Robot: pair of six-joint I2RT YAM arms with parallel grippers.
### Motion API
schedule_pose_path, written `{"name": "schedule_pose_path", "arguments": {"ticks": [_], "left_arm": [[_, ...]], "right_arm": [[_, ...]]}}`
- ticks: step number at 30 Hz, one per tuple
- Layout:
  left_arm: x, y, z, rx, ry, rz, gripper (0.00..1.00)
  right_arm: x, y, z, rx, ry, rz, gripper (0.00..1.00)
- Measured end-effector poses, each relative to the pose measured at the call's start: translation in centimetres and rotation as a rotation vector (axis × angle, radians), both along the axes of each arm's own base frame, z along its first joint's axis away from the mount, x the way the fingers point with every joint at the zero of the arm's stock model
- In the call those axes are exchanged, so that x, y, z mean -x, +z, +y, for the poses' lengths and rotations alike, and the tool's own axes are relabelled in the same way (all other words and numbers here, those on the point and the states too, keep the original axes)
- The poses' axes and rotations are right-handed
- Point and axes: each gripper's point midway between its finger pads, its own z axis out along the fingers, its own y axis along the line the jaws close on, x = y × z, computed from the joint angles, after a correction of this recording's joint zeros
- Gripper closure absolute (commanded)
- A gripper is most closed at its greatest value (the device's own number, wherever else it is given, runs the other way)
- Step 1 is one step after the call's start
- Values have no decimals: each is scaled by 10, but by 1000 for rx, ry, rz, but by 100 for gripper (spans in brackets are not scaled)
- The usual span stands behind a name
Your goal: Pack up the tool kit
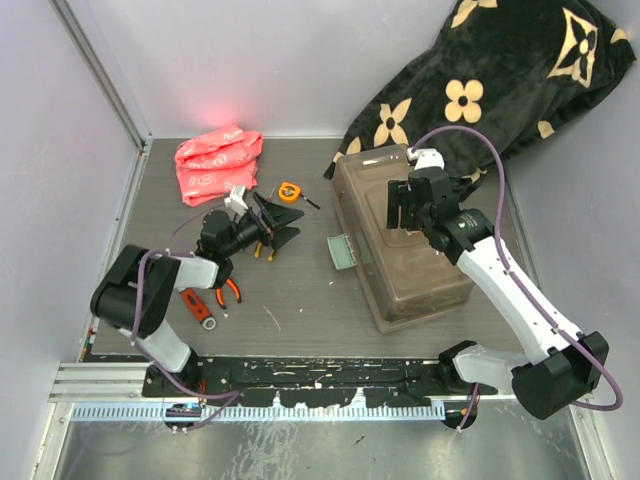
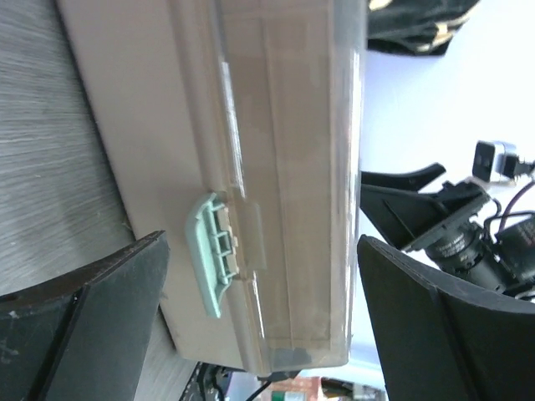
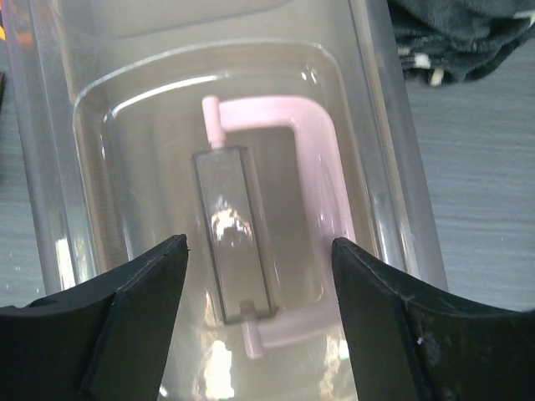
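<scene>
The brown translucent toolbox [image 1: 420, 285] lies shut on the table, right of centre. Its pale green latch [image 1: 342, 251] sticks out of its left side. My left gripper [image 1: 290, 225] is open, well above the table, apart from the box and facing the latch [image 2: 209, 251]. My right gripper [image 1: 405, 215] hangs open over the lid, its fingers on either side of the pale handle [image 3: 322, 167] lying flat in its recess. An orange tape measure [image 1: 289, 190], orange-handled pliers [image 1: 232, 290] and a red-handled tool [image 1: 198, 307] lie on the table to the left. Yellow handles [image 1: 263, 251] show under the left gripper.
A crumpled pink bag [image 1: 218, 165] lies at the back left. The black flower-patterned blanket [image 1: 500, 80] is heaped behind the toolbox at the back right. White walls close in the table on the left and at the back.
</scene>
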Motion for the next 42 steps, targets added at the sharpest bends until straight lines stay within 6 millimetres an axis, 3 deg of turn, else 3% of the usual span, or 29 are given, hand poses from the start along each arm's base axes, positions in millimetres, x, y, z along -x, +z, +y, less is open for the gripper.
{"name": "schedule_pose_path", "arguments": {"ticks": [5,10,12,17,23,28,33,37,42], "left_arm": [[12,46,-9,-49,-38,-137,3],[13,86,-33,-96,-77,-264,3],[14,89,-43,-115,-90,-280,3],[12,75,-67,-162,-124,-273,2],[11,47,-87,-205,-160,-219,2],[6,43,-97,-223,-168,-223,2],[-6,53,-104,-213,-163,-251,2],[-21,56,-113,-208,-155,-262,2],[-32,50,-110,-230,-132,-260,2]], "right_arm": [[16,10,-12,16,-29,74,20],[-2,52,-49,-7,-145,17,18],[-9,64,-66,-12,-192,-9,15],[-8,59,-98,16,-267,16,5],[3,34,-145,79,-361,85,1],[13,9,-168,102,-424,156,1],[18,-25,-171,67,-417,253,4],[18,-55,-167,14,-405,299,13],[34,-96,-139,-79,-317,385,16]]}}
